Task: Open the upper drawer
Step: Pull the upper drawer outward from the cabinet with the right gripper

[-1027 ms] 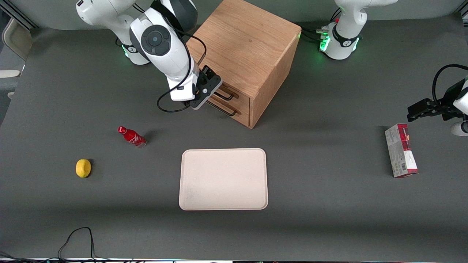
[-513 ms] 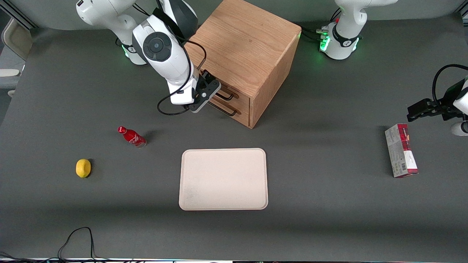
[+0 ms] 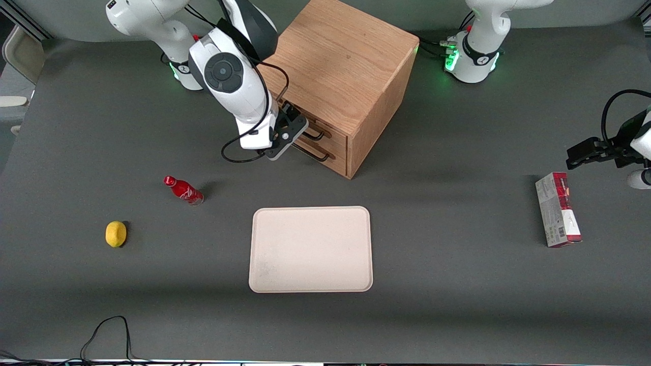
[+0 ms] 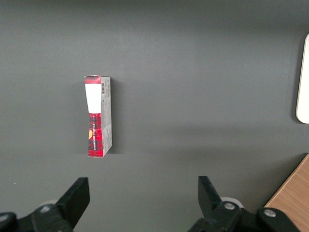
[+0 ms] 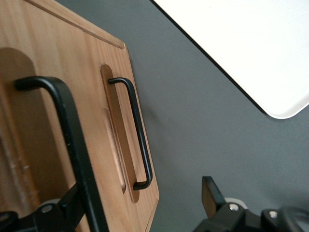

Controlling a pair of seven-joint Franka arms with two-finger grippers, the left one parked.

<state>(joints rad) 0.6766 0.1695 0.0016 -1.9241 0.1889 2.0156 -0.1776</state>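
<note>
At the cabinet (image 3: 342, 81) front, your upper drawer (image 3: 316, 128) sits closed above the lower drawer (image 3: 319, 147). Your gripper (image 3: 291, 133) hangs spread wide, holding nothing, its fingers (image 5: 208, 194) straddling the upper handle (image 5: 72, 145). You risk pinching off-centre and slipping off the thin bar.

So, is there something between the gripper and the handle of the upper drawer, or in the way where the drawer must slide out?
Nothing visible. The gripper is right at the upper drawer's handle, its open fingers astride the bar. In front of the upper drawer lies only bare table; the tray sits nearer the camera.
</note>
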